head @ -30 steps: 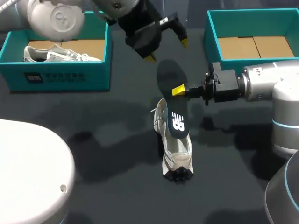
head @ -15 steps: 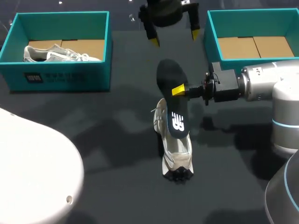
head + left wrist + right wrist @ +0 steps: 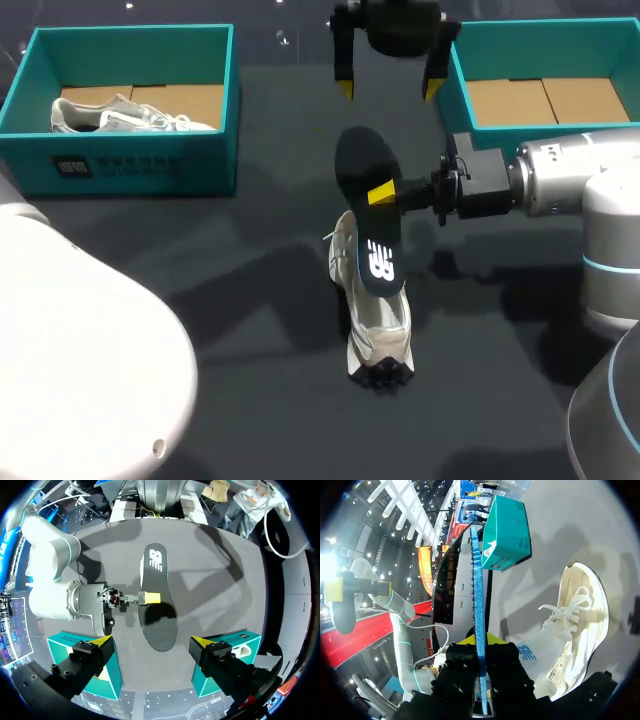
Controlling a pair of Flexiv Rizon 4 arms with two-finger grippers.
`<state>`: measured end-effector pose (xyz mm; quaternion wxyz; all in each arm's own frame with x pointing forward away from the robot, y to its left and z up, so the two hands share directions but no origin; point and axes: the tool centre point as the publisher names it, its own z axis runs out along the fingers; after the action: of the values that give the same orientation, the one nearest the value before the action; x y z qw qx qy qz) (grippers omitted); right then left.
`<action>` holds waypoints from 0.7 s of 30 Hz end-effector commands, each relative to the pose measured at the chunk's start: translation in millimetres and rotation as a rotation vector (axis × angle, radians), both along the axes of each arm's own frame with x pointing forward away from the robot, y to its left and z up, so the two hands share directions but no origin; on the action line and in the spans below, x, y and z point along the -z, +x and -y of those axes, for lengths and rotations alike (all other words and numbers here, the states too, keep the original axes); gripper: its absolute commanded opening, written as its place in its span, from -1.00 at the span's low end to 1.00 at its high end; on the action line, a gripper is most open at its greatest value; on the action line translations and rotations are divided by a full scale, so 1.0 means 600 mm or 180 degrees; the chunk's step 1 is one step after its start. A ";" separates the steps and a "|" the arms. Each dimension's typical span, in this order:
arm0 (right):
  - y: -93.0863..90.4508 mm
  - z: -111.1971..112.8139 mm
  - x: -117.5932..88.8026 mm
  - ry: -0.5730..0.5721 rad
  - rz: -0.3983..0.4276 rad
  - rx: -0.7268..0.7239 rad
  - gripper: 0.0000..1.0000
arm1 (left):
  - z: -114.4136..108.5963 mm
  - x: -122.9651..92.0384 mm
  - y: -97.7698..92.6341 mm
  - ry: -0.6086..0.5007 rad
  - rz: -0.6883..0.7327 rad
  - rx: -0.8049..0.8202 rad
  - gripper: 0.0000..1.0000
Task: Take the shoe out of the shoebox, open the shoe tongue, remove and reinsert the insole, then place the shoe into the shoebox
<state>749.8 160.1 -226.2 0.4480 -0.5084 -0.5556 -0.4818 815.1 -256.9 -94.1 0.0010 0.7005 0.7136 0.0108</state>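
Insole (image 3: 366, 215), dark with a pale print at one end, is held about level above the shoe (image 3: 378, 320). Its printed end is over the shoe's opening and its plain end reaches out away from the shoe. Whether the printed end touches the shoe cannot be told. The right gripper (image 3: 385, 192) comes in from the shoe's right and is clamped on the insole about halfway along it. One yellow fingertip lies flat on the insole's near face. In the right wrist view the insole runs edge-on between the two fingers, with the shoe lying beside and below it, laces up.

The shoe is pale and rests on the dark table (image 3: 250, 330), apart from both grippers.

The left gripper (image 3: 390, 88) hangs beyond the shoe, past the insole's plain end, touching nothing, its fingers spread wide. In its own view the insole lies ahead of it, between the lines of its two fingers.

Back and to the left of the shoe sits the left shoebox (image 3: 130, 160), with a second shoe (image 3: 120, 115) inside. Back and to the right of the shoe sits the right shoebox (image 3: 455, 70).
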 end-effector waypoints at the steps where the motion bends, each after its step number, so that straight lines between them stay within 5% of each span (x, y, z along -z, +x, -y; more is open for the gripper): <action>1: -0.001 -0.001 0.000 -0.0006 -0.0001 0.0007 -1.00 | 0.003 0.003 0.003 0.0009 -0.0037 -0.0003 1.00; 21: -0.001 -0.001 0.000 -0.0006 -0.0001 0.0007 -1.00 | -0.084 0.002 -0.004 -0.1460 0.0042 -0.0069 1.00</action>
<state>749.9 160.2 -226.2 0.4481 -0.5083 -0.5557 -0.4817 817.6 -233.7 -91.2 0.0543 0.6892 0.7210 -0.0468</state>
